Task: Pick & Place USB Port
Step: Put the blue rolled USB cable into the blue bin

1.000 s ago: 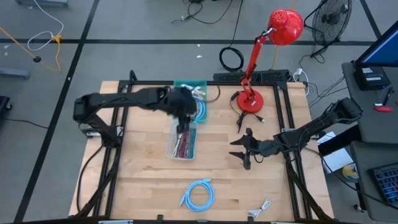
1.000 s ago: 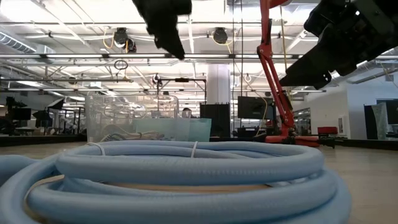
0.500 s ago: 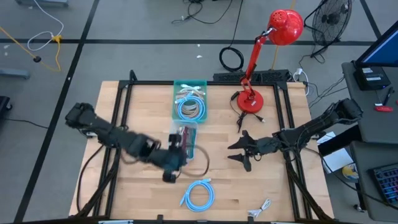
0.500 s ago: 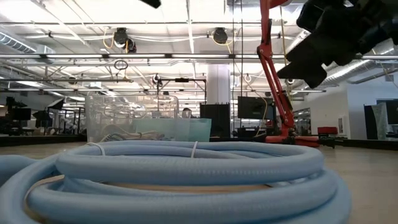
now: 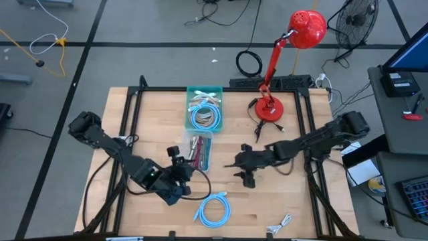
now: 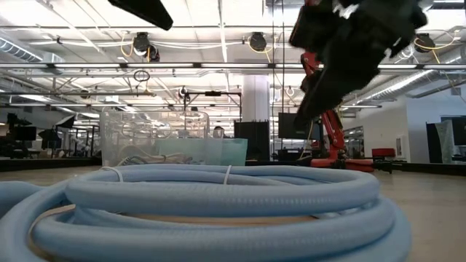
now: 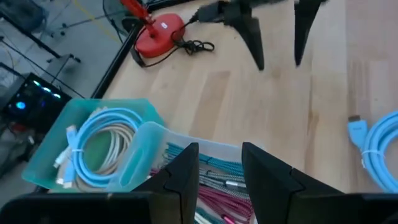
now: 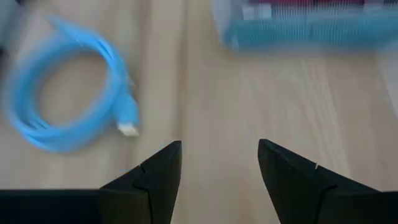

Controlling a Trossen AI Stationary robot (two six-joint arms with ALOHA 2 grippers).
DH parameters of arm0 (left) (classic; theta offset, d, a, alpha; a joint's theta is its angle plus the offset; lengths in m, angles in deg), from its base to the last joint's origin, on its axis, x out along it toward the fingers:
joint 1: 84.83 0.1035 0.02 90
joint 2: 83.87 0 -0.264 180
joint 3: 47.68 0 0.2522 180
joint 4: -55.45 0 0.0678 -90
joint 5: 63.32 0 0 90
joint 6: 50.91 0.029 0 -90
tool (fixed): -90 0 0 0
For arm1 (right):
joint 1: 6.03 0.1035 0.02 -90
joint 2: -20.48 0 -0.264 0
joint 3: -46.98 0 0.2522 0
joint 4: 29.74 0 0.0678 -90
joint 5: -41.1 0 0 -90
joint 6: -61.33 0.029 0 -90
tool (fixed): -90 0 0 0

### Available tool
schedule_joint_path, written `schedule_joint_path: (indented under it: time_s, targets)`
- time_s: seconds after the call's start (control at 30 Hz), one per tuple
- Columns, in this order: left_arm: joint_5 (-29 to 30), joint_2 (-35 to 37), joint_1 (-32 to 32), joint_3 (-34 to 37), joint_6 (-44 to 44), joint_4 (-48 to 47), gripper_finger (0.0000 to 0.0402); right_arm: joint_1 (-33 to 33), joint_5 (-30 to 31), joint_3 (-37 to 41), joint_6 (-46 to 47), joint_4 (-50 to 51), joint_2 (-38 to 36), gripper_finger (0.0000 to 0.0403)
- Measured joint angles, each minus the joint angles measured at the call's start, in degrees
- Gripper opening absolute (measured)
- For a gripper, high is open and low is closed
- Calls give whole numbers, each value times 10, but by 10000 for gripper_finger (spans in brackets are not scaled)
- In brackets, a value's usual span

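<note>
the counter point(image 5: 147, 114) is crowded along its back edge: a red desk lamp point(image 5: 271, 107) stands on its round base at the right rear, its black cord point(image 5: 257, 127) trailing onto the wood, and a teal bin point(image 5: 204, 107) of coiled pale cables sits mid-rear. just in front of that bin, touching it, is a clear tray point(image 5: 198, 152) holding red and teal braided cables. a small white cable point(image 5: 281, 223) lies near the front edge, well apart from everything else.

the light blue usb cable point(image 5: 212, 209) lies coiled flat on the wood toward the front centre, one plug end sticking out of the loop; in the right wrist view the coil point(image 8: 68, 106) has a pale connector tip. nothing covers it, and neither arm touches it.

the left pincer point(image 5: 179, 161) is raised just beside the clear tray's near-left corner, fingers parted a little and holding nothing; its fingers point(image 7: 186, 171) frame the tray from behind. the right pincer point(image 5: 242, 167) hovers over bare wood between the tray and the lamp, spread wide and empty, above and to the right of the blue coil.
</note>
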Motion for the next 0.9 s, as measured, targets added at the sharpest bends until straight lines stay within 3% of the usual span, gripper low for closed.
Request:
schedule_joint_path:
  time_s: [0.13,0.33,0.6,0.9]
  targets:
    - [0,0,-1,19,-21,18,124,-4,0,-73,-41,99,66,203]
    - [0,0,-7,42,-75,17,124,-4,-43,-152,-70,115,131,203]
    - [1,0,-21,60,-135,17,124,20,-45,-262,-103,203,181,203]
    - [53,-2,-55,60,-260,46,124,89,-10,-283,-61,151,183,203]
